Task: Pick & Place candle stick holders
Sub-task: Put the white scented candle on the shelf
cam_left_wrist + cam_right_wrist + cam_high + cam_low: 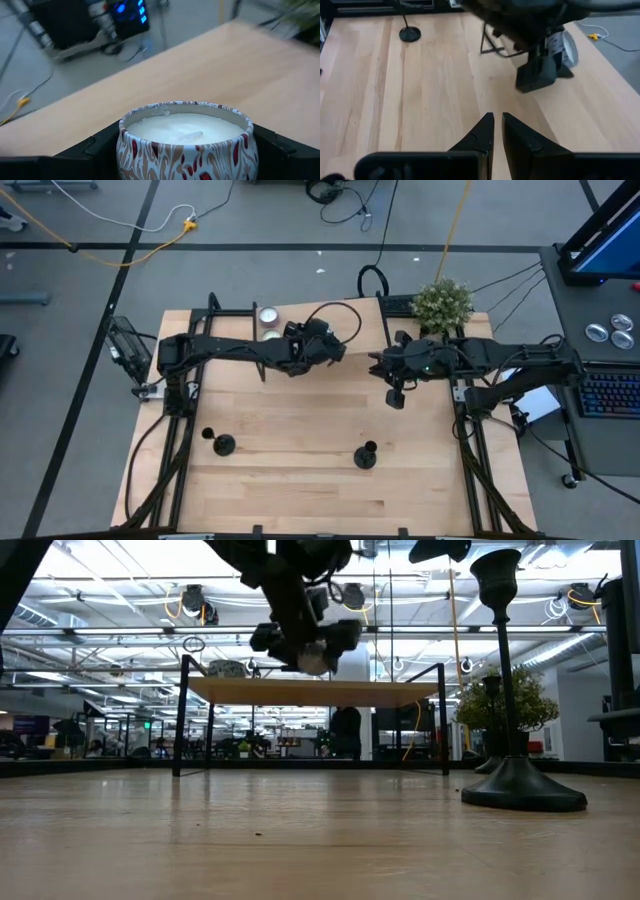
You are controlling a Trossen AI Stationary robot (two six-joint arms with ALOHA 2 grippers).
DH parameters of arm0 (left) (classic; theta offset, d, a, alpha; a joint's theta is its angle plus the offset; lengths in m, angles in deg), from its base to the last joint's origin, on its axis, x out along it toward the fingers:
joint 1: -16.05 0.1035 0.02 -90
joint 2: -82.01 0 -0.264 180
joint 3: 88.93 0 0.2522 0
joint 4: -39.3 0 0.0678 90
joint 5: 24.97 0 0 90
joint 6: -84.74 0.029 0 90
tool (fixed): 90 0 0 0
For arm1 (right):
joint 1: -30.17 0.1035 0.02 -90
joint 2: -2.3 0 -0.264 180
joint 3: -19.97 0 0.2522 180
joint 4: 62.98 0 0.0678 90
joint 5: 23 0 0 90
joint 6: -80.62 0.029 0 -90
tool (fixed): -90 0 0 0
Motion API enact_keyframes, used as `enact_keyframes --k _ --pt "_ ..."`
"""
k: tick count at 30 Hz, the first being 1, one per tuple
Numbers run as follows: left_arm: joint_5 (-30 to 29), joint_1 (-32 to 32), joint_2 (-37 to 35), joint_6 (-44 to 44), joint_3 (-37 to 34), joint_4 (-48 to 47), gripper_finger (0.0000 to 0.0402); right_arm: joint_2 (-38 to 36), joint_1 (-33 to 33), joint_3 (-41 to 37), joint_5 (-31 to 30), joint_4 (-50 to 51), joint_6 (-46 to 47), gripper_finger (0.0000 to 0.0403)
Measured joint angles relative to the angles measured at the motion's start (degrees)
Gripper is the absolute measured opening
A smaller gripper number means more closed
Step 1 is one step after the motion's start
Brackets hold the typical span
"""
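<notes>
Black candlestick holder (520,690): flared base, slim stem, cup.

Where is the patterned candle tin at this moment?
The patterned candle tin is held in the left claw, raised above the table's far middle in the high view, near the two tealights at the far edge.

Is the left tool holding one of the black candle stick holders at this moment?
No: the left wrist view shows a patterned tin candle with white wax between the left tool's fingers, not a black holder.
</notes>
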Motion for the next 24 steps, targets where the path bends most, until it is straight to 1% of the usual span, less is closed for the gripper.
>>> enact_keyframes --k 4,7,12,14,20,22,24 --pt "-0.3 1.5 0.0 -2.8 0.0 -3.8 0.029 0.0 0.7 -1.6 0.0 0.0 0.1 0.0023" --pt "-0.9 2.4 -0.2 -4.2 0.0 -7.1 0.029 -0.1 0.9 -2.6 0.0 0.0 0.2 0.0023" --pt "-1.3 3.2 -0.3 -6.8 0.0 -11.2 0.0314 -0.1 0.9 -3.4 0.0 -0.1 0.0 0.0024" --pt "-1.3 3.4 -0.3 -7.3 0.0 -12.1 0.0316 -0.1 0.9 -3.4 0.0 -0.1 -0.2 0.0022" --pt "-1.3 4.4 -0.3 -7.6 0.0 -12.9 0.0296 -0.1 0.9 -3.4 0.0 -0.1 -0.2 0.0018" --pt "-1.3 4.6 -0.3 -7.5 0.0 -12.9 0.03 -0.1 0.9 -3.4 0.0 -0.1 -0.2 0.0018" --pt "-1.3 4.9 -0.3 -7.3 0.0 -12.9 0.0314 -0.1 0.9 -3.4 0.0 -0.1 -0.2 0.0018"
